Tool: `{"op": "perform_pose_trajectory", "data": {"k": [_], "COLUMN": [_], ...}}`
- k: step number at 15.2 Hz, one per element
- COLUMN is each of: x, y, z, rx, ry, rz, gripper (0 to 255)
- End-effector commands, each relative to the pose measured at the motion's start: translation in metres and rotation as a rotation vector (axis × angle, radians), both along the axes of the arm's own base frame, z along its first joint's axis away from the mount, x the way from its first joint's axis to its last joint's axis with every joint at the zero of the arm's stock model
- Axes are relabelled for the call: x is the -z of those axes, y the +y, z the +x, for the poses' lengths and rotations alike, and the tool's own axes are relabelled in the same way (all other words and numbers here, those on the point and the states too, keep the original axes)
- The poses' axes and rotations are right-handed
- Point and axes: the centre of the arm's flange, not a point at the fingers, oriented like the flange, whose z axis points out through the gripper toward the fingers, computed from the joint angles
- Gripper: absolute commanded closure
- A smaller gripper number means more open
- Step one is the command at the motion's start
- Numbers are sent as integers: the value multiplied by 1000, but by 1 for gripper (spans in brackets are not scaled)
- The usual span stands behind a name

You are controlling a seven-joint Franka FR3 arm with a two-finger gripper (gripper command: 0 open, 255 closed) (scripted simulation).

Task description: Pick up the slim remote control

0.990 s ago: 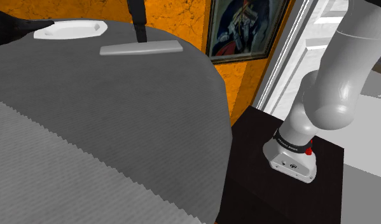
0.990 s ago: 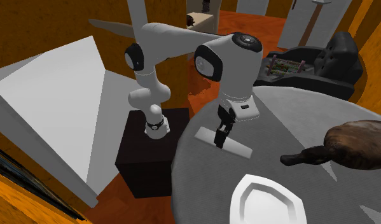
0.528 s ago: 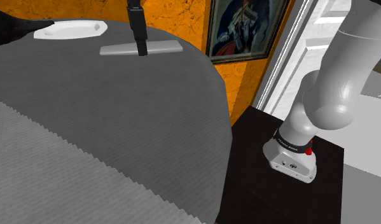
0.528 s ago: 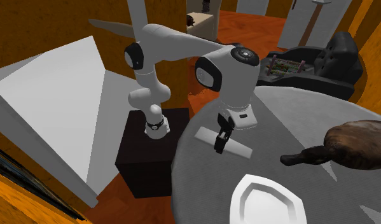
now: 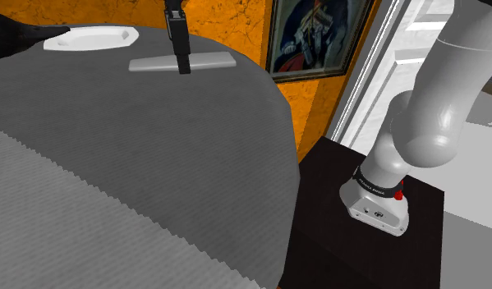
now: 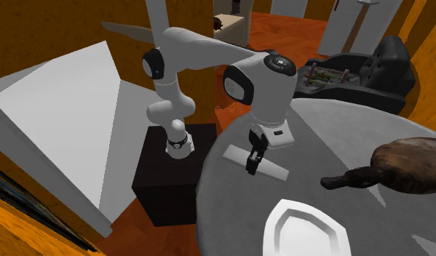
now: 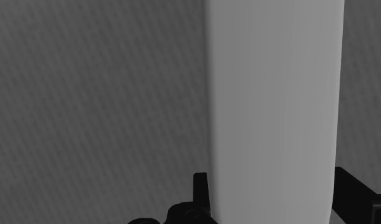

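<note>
gripper point(image 7: 271, 188) clasps the slim grey remote point(image 7: 271, 95), which lies flat between its fingers.

Light falls flat and even; edges are crisp. The table point(image 5: 154, 139) shows a jagged sawtooth seam between two greys. The orange wall point(image 5: 236, 33) is mottled and vivid.

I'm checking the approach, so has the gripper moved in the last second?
Yes. In the shoulder view the gripper has come down: it ended at the far edge of the grey remote, and now it reaches across the remote's middle.
</note>
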Motion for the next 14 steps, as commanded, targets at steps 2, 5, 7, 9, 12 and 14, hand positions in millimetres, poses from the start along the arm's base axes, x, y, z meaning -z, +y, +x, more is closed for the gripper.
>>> {"op": "perform_pose_trajectory", "data": {"k": [2, 5, 7, 9, 12, 14], "x": [0, -16, -26, -37, -53, -63], "y": [0, 0, 0, 0, 0, 0], "z": [0, 0, 0, 0, 0, 0], "rx": [-1, -1, -1, -1, -1, -1], "ry": [1, 1, 1, 1, 1, 1], "rz": [0, 0, 0, 0, 0, 0], "gripper": [255, 255, 255, 255, 255, 255]}}
